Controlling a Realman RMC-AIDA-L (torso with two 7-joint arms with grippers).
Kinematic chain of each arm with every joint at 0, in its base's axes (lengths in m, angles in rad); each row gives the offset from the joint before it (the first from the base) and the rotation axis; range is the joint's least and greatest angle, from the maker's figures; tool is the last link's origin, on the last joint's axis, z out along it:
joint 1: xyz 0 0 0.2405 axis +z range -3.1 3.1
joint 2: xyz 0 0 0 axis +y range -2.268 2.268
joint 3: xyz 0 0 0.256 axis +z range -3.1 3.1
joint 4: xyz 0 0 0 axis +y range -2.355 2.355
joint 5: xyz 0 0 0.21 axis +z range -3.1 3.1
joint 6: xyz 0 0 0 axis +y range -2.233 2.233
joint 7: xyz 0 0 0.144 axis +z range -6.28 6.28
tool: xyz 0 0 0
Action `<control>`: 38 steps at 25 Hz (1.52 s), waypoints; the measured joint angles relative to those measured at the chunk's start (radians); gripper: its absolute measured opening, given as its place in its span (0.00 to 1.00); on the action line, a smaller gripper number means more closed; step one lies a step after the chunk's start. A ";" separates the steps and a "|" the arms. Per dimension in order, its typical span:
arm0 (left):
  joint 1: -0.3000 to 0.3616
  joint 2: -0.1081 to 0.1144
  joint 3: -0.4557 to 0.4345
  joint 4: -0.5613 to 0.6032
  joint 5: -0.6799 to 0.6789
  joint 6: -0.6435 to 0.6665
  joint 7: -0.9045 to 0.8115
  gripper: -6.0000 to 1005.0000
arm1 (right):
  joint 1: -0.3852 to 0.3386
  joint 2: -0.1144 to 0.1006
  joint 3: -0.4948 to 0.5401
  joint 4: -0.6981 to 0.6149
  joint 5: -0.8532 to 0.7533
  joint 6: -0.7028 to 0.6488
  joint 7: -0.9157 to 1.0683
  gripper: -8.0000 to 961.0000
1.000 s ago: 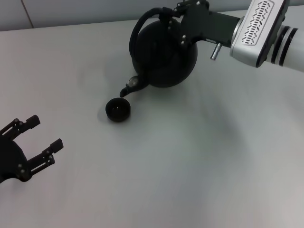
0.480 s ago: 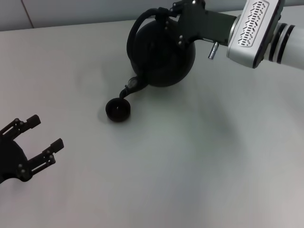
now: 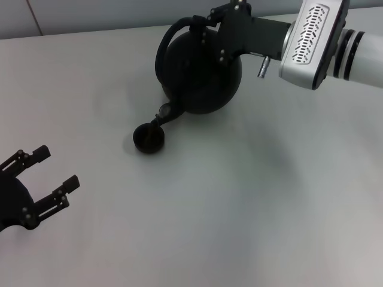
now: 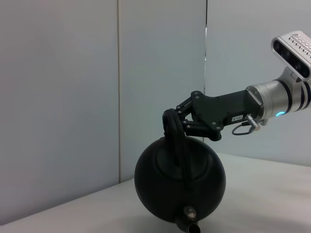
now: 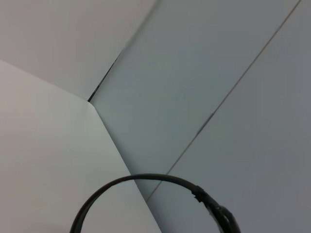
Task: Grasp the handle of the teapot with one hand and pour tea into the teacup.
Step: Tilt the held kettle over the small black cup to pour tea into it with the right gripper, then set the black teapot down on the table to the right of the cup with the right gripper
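Near the tabletop's far edge, the right gripper (image 3: 210, 24), fingers clamped on the handle (image 3: 179, 27), tips the teapot (image 3: 200, 75). Hold the spout over the teacup (image 3: 148, 138) and tilt slowly; the left gripper (image 3: 45, 179) idles, fingers apart, at the near left corner.

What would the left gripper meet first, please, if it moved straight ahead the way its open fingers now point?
Probably nothing nearby: the left gripper points across bare table. Farther along, its wrist view centres the teapot, though depth is uncertain.
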 joint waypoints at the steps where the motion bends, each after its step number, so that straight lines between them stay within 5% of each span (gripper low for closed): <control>1: 0.001 0.000 0.000 0.000 -0.002 0.000 0.000 0.79 | 0.001 0.000 -0.001 -0.002 0.000 0.000 0.000 0.09; 20: 0.000 0.000 0.000 0.000 -0.014 0.003 0.000 0.79 | -0.010 0.001 0.008 -0.011 0.014 0.003 0.140 0.09; 30: -0.002 0.002 0.000 0.000 -0.022 0.003 -0.002 0.79 | -0.106 0.000 0.001 -0.007 0.209 -0.009 0.368 0.09; 38: -0.002 0.003 0.002 -0.014 -0.023 0.005 -0.002 0.79 | -0.200 0.002 0.009 0.072 0.315 -0.064 0.352 0.09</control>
